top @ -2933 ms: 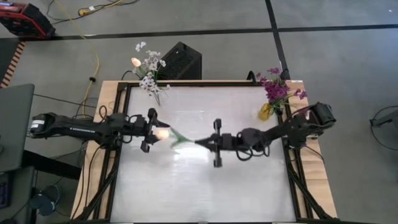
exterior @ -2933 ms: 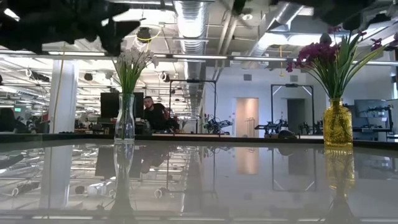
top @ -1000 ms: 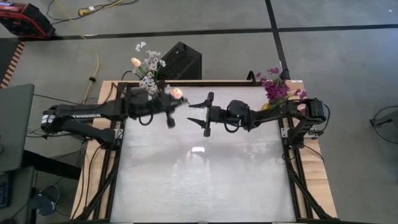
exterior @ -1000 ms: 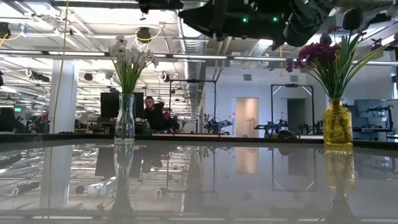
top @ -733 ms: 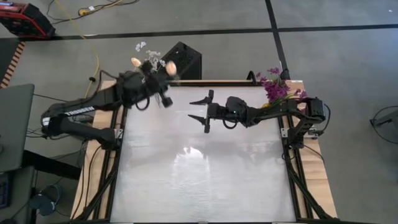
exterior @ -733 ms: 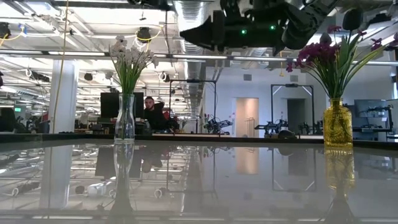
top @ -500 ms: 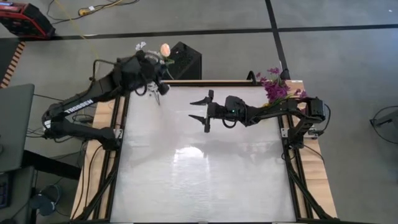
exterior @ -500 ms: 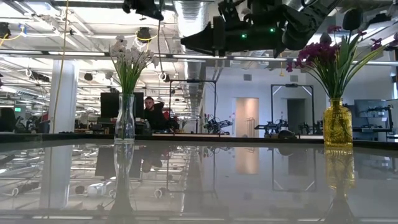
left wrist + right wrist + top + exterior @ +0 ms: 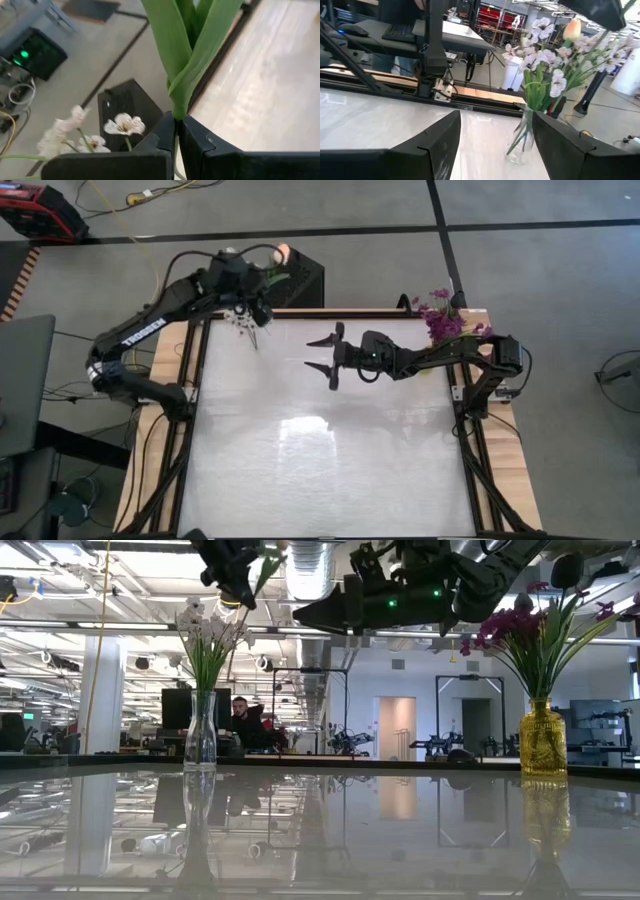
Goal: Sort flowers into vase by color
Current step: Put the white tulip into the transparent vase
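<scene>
My left gripper is raised over the table's far left corner, shut on a peach-cream tulip with a bud and green leaves. Below it stands a clear vase holding white flowers and one tulip bud. My right gripper hovers open and empty over the far middle of the table, facing that vase. Purple flowers stand in a yellow vase at the far right. My left gripper pinches the tulip's green stem just below the leaves, between its two fingers. The tulip is lifted clear and tilted, its bud pointing out past the table's far edge. In the low view its thin stem slants down toward the white flowers.
A black box sits on the floor just beyond the far edge, near the clear vase. The glossy white tabletop stretches toward the near edge. A person sits in the room behind the table.
My left gripper has risen and swung toward the table's far left corner with the tulip, ending above the clear vase. The tulip has turned, so its bud now points past the far edge. My right gripper has opened, let go of the tulip and moved back.
</scene>
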You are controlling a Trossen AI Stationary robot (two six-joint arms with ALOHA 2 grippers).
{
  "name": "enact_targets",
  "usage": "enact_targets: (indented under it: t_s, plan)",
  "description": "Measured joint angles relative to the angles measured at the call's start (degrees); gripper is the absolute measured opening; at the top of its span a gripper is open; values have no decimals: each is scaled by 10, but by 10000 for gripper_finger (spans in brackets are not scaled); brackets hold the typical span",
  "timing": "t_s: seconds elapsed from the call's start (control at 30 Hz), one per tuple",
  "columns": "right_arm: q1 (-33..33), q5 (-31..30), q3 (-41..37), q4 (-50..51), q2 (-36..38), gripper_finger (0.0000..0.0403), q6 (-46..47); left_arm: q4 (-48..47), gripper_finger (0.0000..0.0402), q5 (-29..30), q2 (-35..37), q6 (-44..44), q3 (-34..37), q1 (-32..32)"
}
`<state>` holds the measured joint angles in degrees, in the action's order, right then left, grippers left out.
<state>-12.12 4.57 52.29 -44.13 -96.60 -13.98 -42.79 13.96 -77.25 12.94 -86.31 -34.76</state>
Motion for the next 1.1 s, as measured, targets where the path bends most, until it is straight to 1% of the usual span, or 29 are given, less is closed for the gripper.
enact_targets:
  t_s: [0.1, 0.2, 0.63, 0.77, 1.03, 1.1]
  plan:
    - [0, 5, 0, 2, 0, 272, 0, -28, 0, 0, -19, 1, -12, 0]
    - [0, 5, 0, 5, 0, 272, 0, -35, 0, 0, -27, 0, -14, 0]
    - [0, 5, 0, 5, 0, 272, 1, -56, 0, 11, -21, 7, -14, 0]
    - [0, 5, 0, 5, 0, 272, 1, -57, 0, 28, -21, 8, -14, -1]
    - [0, 17, 0, 6, 0, 272, 4, -59, 0, 11, -21, 8, -14, -23]
    - [0, 17, 0, 6, 0, 272, 4, -55, 0, -9, -21, 2, -9, -29]
